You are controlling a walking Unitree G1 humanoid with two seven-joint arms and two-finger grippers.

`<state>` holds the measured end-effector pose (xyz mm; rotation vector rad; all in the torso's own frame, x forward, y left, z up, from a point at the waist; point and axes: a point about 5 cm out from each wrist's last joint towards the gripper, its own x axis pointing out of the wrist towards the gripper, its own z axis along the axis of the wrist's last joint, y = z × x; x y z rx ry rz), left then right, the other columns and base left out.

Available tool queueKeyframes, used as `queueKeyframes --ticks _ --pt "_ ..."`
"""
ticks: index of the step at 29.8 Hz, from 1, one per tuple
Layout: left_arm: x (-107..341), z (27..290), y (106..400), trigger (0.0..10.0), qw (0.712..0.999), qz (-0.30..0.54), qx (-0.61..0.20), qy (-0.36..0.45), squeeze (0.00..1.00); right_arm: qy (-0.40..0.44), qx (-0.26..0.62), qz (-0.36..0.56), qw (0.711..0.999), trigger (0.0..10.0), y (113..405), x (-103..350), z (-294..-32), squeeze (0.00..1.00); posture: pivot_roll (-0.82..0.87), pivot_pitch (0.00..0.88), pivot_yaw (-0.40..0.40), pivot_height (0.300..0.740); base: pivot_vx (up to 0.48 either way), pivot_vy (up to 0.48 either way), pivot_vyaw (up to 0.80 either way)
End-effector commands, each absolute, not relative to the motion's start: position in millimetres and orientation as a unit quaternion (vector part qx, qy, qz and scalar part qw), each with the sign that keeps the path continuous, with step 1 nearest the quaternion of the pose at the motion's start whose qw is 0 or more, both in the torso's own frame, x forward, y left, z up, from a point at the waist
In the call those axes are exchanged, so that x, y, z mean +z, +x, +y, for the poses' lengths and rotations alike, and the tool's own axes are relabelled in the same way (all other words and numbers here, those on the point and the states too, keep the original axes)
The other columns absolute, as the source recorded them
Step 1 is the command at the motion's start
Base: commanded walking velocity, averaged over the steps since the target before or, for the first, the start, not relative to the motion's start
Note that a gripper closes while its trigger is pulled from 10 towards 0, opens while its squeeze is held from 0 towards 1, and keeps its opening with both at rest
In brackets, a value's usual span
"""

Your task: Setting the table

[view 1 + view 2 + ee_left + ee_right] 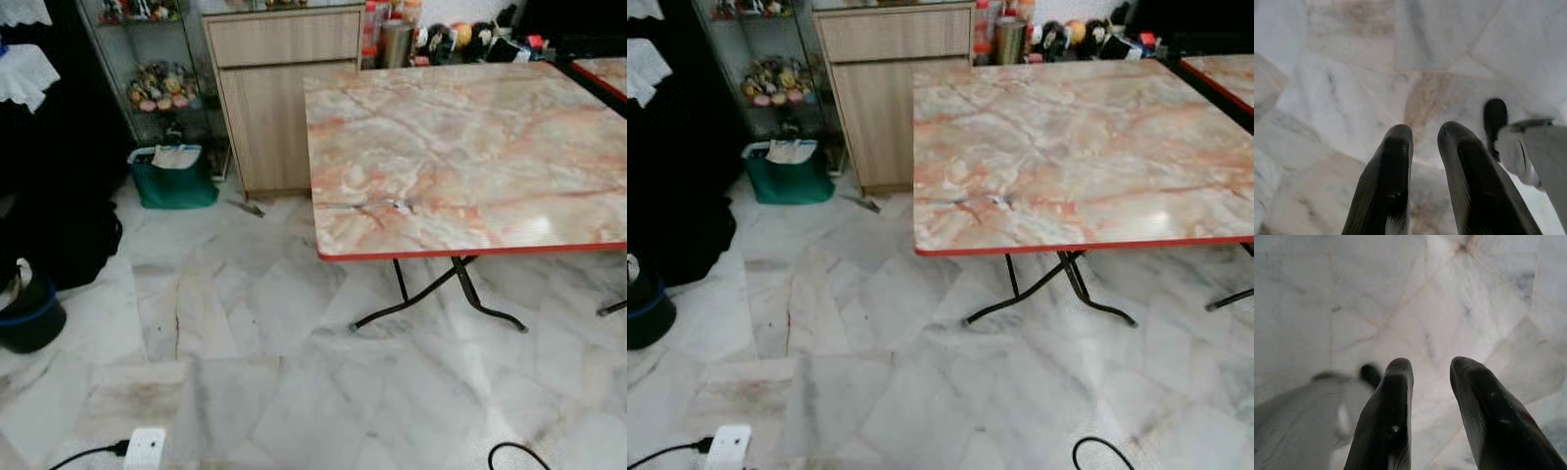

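1. Bench [460, 157]: marble-pattern top, bare but for a piece of cutlery near the front left; I judge little laid yet and most of the setting left to do.
2. Left end effector [1425, 181]: hangs over the floor [294, 372], narrow gap, holding nothing.
3. Right end effector [1430, 416]: same, slightly wider gap.
4. Room: open floor up to the bench's red near edge; cabinet [279, 108] beside its far left corner; cable [519, 452] and white plug [144, 447] near my feet.

White marble floor [294, 392], a wooden cabinet [269, 108] beside a glass display shelf [157, 69].
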<state>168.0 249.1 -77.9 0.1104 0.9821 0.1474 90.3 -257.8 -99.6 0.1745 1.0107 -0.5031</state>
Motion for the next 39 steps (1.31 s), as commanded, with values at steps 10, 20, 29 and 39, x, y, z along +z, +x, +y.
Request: queueKeyframes --ticks 10,20,29,39 --pt "-79.2 243.9 168.5 10.0 0.878 0.471 0.063 0.052 0.0 0.078 -0.245 0.482 0.837 10.0 85.1 -99.8 -261.4 0.0 0.01 0.048 0.041 0.74 0.0 0.387 0.0" --pt "-79.3 244.5 167.7 10.0 0.878 0.471 0.06 0.057 0.0 0.08 -0.243 0.484 0.837 10.0 83.9 -100.3 -260.5 0.0 0.01 0.036 0.044 0.74 0.0 0.143 0.0" --pt "-79.0 244.9 168.2 10.0 0.878 0.471 0.06 0.058 0.0 0.071 -0.248 0.488 0.834 10.0 83.4 -100.3 -261.2 0.0 0.02 0.049 0.046 0.74 0.0 0.0 -0.43" --pt "-78.7 245.1 168.8 10.0 0.878 0.471 0.061 0.057 0.0 0.072 -0.249 0.49 0.832 10.0 84.0 -100.4 -261.0 0.0 0.02 0.057 0.044 0.74 0.0 0.0 -0.78"
